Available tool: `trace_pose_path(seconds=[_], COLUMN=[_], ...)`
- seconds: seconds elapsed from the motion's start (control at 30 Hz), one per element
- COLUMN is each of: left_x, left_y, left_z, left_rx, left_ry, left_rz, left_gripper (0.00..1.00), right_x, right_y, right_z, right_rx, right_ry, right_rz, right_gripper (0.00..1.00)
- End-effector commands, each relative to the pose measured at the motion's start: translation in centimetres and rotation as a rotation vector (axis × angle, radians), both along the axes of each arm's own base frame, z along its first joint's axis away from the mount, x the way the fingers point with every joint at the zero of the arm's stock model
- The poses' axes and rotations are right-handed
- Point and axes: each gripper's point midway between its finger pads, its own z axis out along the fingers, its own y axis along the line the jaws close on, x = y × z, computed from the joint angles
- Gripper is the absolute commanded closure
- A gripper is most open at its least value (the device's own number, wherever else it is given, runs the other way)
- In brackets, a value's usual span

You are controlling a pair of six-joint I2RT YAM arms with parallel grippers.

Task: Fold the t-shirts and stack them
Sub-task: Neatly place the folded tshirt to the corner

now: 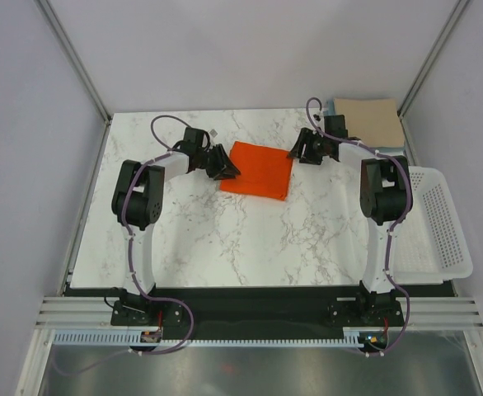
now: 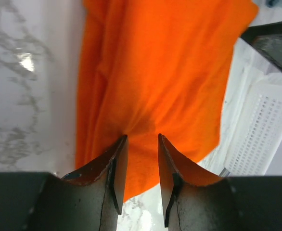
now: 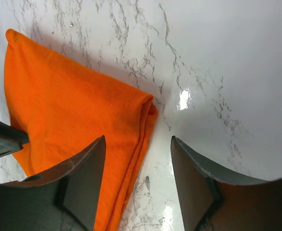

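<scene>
While the L gripper (image 2: 143,138) is part-open over its edge, a folded orange t-shirt (image 1: 258,169) lies flat on the marble table (image 1: 225,239), w/ the R gripper (image 3: 137,140) gaping beside it.

From above, the shirt sits mid-table toward the far side, a neat rectangle btwn the two grippers: L at its left edge, R just off its right corner. L wrist view: fingers set narrow w/ orange cloth beneath the gap, creases running to the tips. R wrist view: fingers stand wide apart, gripping nothing; the shirt's layered folded edge lies on the marble below the gap. A folded tan t-shirt (image 1: 368,120) rests at the far right corner, apart from the orange one. A white perforated basket (image 1: 443,219) sits at the table's right edge, by the R arm.
</scene>
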Motion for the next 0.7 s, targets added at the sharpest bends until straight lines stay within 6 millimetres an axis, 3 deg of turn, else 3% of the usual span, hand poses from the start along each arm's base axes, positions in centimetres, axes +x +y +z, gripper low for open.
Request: trace_pose_path(seconds=[0.0,0.2,0.67], left_x=[0.4,0.4,0.2], left_y=[2.0,3.2,3.2], left_z=[-2.6,-4.4,-3.4], left_rx=[0.08,0.118,0.113], left_ry=[-0.015,0.011,-0.012], left_rz=[0.018,0.031,0.021], left_gripper=[0.61,0.61,0.61], right_x=[1.2,1.3,0.2], right_y=[0.0,0.8,2.2], right_z=[1.7,0.1,-3.3], right_rx=[-0.018,0.001,-0.073], right_ry=[-0.064,-0.019,0.038], right_rz=[0.075,0.116,0.128], right_gripper=[0.32,0.31,0.31])
